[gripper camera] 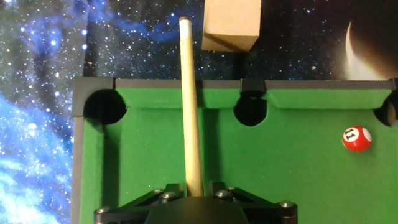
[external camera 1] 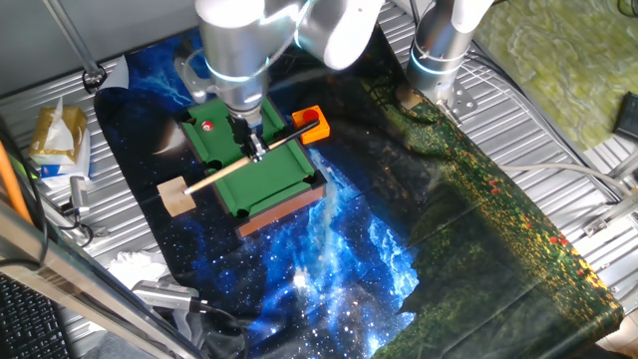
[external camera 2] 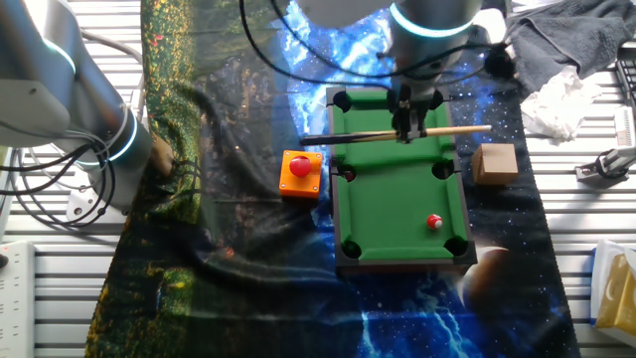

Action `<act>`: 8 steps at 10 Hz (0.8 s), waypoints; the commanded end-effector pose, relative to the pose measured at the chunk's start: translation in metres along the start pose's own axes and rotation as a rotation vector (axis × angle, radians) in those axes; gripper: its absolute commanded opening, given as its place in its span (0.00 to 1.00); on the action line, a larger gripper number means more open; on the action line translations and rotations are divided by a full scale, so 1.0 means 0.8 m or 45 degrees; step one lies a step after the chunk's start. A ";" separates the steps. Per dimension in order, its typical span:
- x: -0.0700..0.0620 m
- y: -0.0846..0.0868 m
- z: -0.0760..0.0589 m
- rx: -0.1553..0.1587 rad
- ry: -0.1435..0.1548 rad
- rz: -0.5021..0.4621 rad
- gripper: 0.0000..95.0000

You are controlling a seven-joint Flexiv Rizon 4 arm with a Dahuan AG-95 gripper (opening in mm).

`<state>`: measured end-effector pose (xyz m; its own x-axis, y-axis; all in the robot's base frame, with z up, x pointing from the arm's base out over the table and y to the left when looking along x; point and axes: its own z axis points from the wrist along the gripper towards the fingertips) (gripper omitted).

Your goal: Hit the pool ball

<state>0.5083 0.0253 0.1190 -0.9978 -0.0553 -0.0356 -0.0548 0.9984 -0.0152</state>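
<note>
The pool ball (gripper camera: 356, 138) is bright red with a white spot marked 11. It lies on the green felt of the miniature pool table (gripper camera: 280, 168), far to the right of my gripper. It also shows in the other fixed view (external camera 2: 434, 222) and in one fixed view (external camera 1: 207, 127). My gripper (gripper camera: 194, 188) is shut on a wooden cue stick (gripper camera: 191, 106). The cue lies across the table's short width, and its tip reaches past the rail. From the fixed views, the gripper (external camera 2: 407, 124) (external camera 1: 251, 143) hovers over the table end away from the ball.
A wooden block (gripper camera: 230, 23) (external camera 2: 494, 163) stands just beyond the cue's tip, off the table. A red button on an orange box (external camera 2: 300, 171) sits beside the opposite long rail. The base of my arm (external camera 2: 60, 89) stands at the cloth's edge. Crumpled tissue (external camera 2: 561, 99) lies nearby.
</note>
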 end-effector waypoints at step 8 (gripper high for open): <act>0.004 -0.018 -0.027 -0.023 0.137 0.396 0.00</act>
<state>0.5045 0.0113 0.1410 -0.9636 0.2584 0.0679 0.2586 0.9660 -0.0052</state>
